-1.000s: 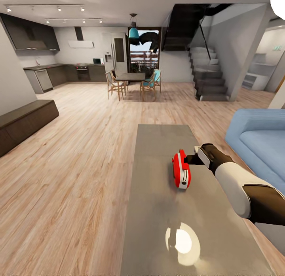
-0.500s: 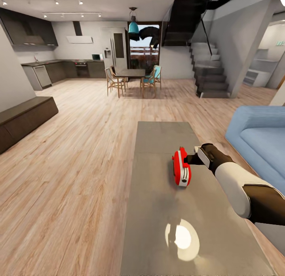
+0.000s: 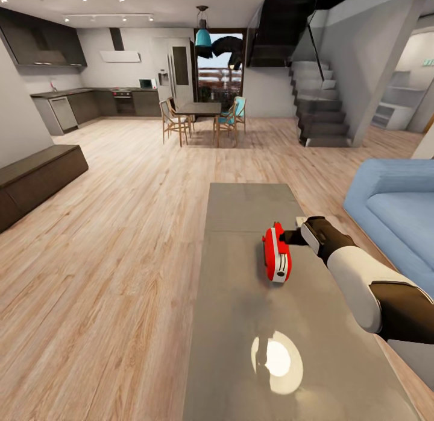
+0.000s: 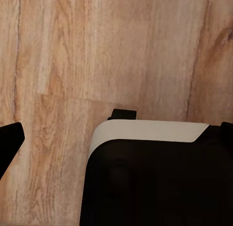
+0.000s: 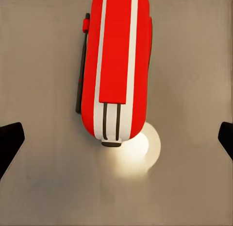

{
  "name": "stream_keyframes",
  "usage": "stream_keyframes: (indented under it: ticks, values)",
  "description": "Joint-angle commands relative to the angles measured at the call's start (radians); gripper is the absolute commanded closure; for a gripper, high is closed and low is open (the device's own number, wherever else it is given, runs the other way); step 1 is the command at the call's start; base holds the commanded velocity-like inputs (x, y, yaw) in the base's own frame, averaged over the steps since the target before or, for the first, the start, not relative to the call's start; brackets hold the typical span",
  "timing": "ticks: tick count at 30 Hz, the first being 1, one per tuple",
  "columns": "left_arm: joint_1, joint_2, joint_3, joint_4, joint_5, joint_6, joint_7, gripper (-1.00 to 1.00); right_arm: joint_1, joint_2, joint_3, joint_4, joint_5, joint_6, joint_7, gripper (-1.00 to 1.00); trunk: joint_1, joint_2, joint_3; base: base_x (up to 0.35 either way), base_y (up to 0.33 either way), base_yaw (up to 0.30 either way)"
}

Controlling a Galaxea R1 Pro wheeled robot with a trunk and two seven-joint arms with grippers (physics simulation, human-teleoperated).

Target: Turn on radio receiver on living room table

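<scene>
Presently, in descending size:

Wood-plank floor: lying around the furniture, running back to a dining set and a grey staircase.

Large blue sofa: standing to the right of the bench.

Long, low bench with glossy grey top: carrying the radio and reflecting a round patch of light.

Right hand: reaching in just beside the radio's right side, its dark fingertips standing wide apart.

Left hand: hanging over the floor planks; I cannot tell its state.

Small red radio with white rim: sitting mid-bench.
</scene>
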Motion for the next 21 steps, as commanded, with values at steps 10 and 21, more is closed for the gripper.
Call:
stream_keyframes:
  ticks: [10, 21]
  values:
    - [-0.001, 0.0, 0.0, 0.0, 0.001, -0.001, 0.0, -1.0, 0.0, 0.0, 0.0, 0.002, -0.001, -0.118, -0.001, -1.0, 0.0, 0.0, 0.0, 0.0, 0.0, 0.0]
    - [0.0, 0.0, 0.0, -0.001, 0.002, -0.001, 0.0, -1.0, 0.0, 0.0, 0.001, 0.004, -0.002, -0.135, 0.001, -1.0, 0.0, 0.0, 0.0, 0.0, 0.0, 0.0]
